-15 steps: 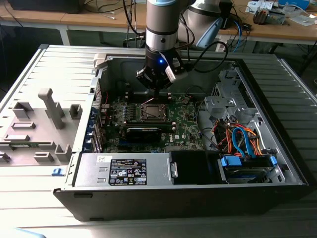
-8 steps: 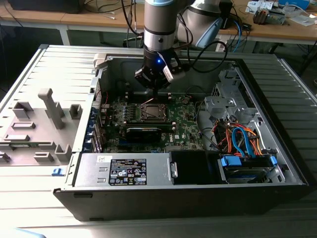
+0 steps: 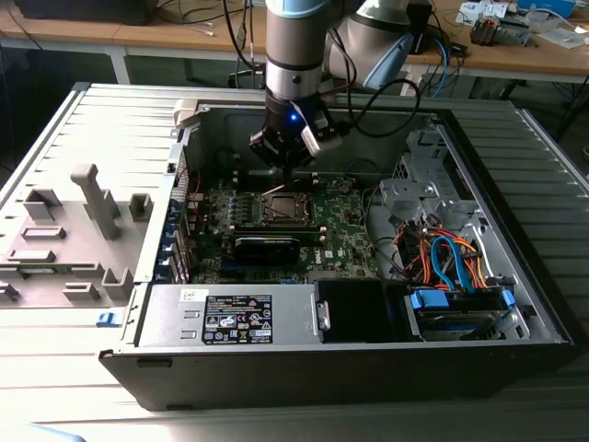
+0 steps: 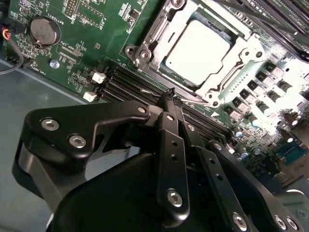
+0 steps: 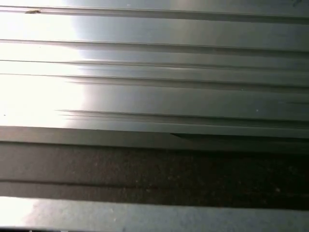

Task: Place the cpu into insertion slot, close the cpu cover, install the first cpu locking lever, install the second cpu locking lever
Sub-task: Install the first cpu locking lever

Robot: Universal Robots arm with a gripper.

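A: Start near. What sits at the front of the open computer case (image 3: 515, 304)?

B: The power supply box (image 3: 235, 315) with its label lies along the near wall. At the exterior view's right of it there is a bundle of blue and orange cables (image 3: 451, 262) over a drive bay.

A: And outside the case?

B: At the exterior view's left, a grey plastic fixture (image 3: 69, 235) with upright posts rests on the ribbed tabletop (image 3: 55, 129).

A: Moving farther in, where is the cpu?

B: In the second wrist view the cpu (image 4: 197, 53) lies flat in the insertion slot (image 4: 155, 30), pale face up. The cpu cover (image 4: 219, 77) frames it, lying down around the chip. In the exterior view the same socket sits mid-board on the green motherboard (image 3: 345, 230), just beyond a long black card (image 3: 267, 246).

A: And the claw?

B: The claw (image 4: 170, 95) hangs just above the board beside the socket's edge, with its two black fingers (image 4: 173, 159) drawn together at the tips. I cannot tell whether a thin lever is pinched there. In the exterior view the claw (image 3: 287, 170) is over the far side of the socket.

A: Farther still?

B: A wooden bench (image 3: 515, 51) with cables and small items runs behind the case.
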